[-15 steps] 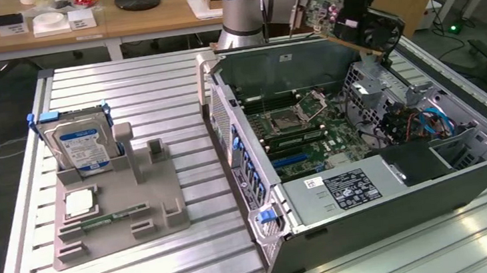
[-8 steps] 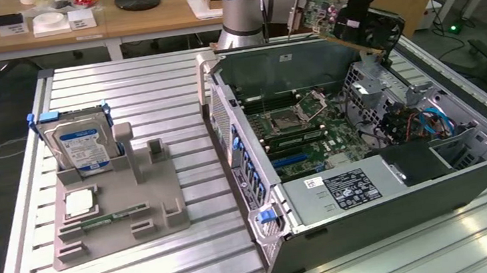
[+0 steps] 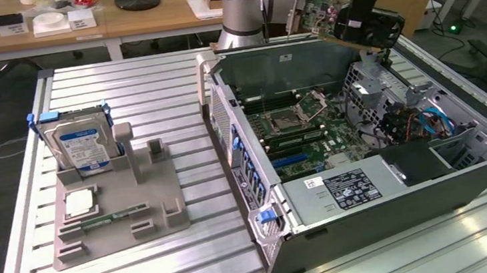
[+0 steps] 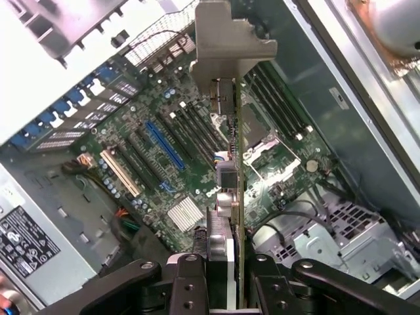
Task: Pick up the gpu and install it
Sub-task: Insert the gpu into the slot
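Wrist view shows our gripper (image 4: 226, 272) clamped on the gpu (image 4: 230, 177), seen edge-on: a thin board ending in a metal bracket (image 4: 233, 39). We hold it in the air above the motherboard (image 4: 164, 144) of the open computer case (image 3: 394, 209), its black fan (image 3: 383, 28) on one face.

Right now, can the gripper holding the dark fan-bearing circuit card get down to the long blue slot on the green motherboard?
Probably yes. The gripper holds the dark gpu card above the open grey metal case, and nothing covers the long blue slot.
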Controlling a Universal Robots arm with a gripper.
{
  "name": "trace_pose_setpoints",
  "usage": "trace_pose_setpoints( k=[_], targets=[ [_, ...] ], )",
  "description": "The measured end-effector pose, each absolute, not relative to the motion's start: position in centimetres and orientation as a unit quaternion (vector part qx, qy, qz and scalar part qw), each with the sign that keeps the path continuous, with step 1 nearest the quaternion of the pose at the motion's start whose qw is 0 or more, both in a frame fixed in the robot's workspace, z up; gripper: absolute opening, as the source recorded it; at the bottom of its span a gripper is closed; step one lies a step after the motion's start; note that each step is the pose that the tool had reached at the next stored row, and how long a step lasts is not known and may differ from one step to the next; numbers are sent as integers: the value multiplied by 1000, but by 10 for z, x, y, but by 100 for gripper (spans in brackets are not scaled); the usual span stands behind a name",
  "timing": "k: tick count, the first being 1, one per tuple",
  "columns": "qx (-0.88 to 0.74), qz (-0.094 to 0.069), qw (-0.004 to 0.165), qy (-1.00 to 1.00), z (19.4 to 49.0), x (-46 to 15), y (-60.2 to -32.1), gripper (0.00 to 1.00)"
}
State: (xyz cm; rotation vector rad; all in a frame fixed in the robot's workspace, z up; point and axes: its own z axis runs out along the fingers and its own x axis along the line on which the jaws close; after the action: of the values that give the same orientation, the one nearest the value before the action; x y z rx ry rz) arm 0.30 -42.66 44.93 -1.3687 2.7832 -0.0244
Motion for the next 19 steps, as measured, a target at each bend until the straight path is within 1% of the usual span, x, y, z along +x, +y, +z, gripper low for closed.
trace_pose_setpoints(
  k=[19],
  targets=[
    [-553,-5,21,833,449,3,-427,28]
  ],
)
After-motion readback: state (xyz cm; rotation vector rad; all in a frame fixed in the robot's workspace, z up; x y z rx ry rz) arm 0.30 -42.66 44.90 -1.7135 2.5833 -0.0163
